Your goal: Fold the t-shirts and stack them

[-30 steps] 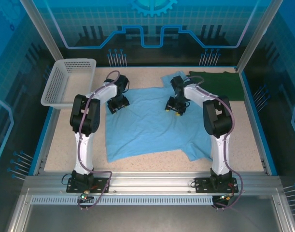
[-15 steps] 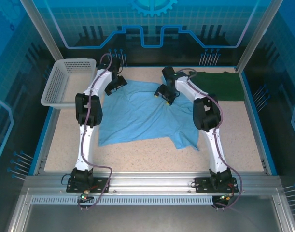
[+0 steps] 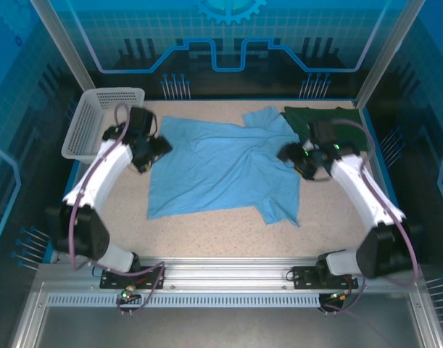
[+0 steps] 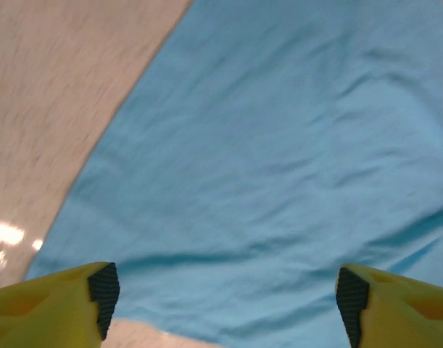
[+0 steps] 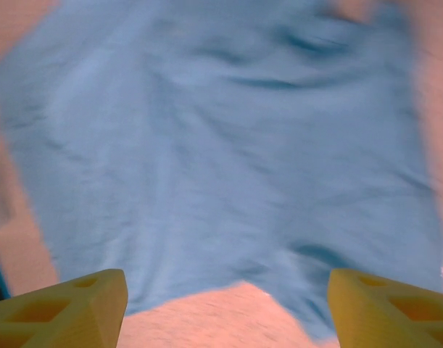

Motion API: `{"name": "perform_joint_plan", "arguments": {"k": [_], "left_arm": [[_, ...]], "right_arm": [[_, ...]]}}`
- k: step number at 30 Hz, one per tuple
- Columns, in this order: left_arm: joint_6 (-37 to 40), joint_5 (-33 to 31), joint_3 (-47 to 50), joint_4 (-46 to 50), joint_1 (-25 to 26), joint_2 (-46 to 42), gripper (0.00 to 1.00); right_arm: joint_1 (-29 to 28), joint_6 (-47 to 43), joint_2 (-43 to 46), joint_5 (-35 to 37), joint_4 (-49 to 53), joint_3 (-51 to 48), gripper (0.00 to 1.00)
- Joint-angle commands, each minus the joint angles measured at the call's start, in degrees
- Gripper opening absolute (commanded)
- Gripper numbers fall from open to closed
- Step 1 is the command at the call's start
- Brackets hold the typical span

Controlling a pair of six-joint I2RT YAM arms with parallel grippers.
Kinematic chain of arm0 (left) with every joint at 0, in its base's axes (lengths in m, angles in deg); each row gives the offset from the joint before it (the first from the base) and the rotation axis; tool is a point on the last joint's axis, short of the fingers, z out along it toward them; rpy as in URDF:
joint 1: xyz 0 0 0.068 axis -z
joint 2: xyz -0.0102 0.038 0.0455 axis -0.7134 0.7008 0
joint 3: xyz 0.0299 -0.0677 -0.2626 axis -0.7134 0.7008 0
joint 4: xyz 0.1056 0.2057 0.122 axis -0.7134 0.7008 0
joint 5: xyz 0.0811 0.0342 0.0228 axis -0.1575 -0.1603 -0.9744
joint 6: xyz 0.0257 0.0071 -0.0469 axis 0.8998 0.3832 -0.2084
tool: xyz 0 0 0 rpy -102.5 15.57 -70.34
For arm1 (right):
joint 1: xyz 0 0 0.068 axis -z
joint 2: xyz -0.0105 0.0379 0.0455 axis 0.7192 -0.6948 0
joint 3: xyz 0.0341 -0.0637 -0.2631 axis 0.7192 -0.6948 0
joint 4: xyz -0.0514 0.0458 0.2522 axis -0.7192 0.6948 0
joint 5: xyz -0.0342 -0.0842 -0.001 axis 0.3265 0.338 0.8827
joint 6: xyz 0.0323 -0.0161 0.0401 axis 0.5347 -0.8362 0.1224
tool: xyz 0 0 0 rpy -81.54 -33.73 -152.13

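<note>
Left end effector (image 4: 226,293) and right end effector (image 5: 225,290) hover spread and empty, the sky-blue cloth t-shirt (image 3: 221,170) just ahead, soft, light, floppy, so pinch its near edges.

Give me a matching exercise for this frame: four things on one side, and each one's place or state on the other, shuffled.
Things:
1. blue t-shirt
2. green t-shirt
3. basket
4. left gripper

Places or states:
A. far right corner of the table
B. open, gripping nothing
C. spread out mid-table
D. far left, at the table's edge

Pairs: 1-C, 2-A, 3-D, 4-B
</note>
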Motion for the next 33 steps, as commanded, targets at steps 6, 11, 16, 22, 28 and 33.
{"name": "perform_joint_plan", "arguments": {"k": [6, 11, 16, 22, 28, 33], "left_arm": [[-9.37, 5.45, 24.27, 0.42, -7.99, -10.82, 0.71], [-14.27, 9.60, 31.17, -4.98, -10.15, -12.44, 0.68], [-17.45, 11.37, 35.34, -8.29, -11.17, -13.71, 0.63], [-19.33, 11.52, 39.64, -13.20, -11.46, -14.24, 0.60], [-19.81, 12.10, 41.65, -19.57, -12.13, -12.34, 0.56], [-19.45, 13.30, 41.93, -23.64, -12.31, -10.20, 0.52]], "right_arm": [[9.06, -1.87, 9.79, -3.92, 10.87, -19.18, 0.70], [9.15, 1.49, 10.75, -5.65, 10.36, -23.18, 0.69], [9.30, 4.67, 11.87, -6.73, 10.67, -25.62, 0.68], [9.46, 9.38, 12.56, -10.03, 6.78, -29.75, 0.64], [9.72, 12.35, 10.74, -10.88, 1.00, -30.59, 0.59], [10.36, 12.73, 8.75, -10.92, -1.68, -30.10, 0.54]]}}
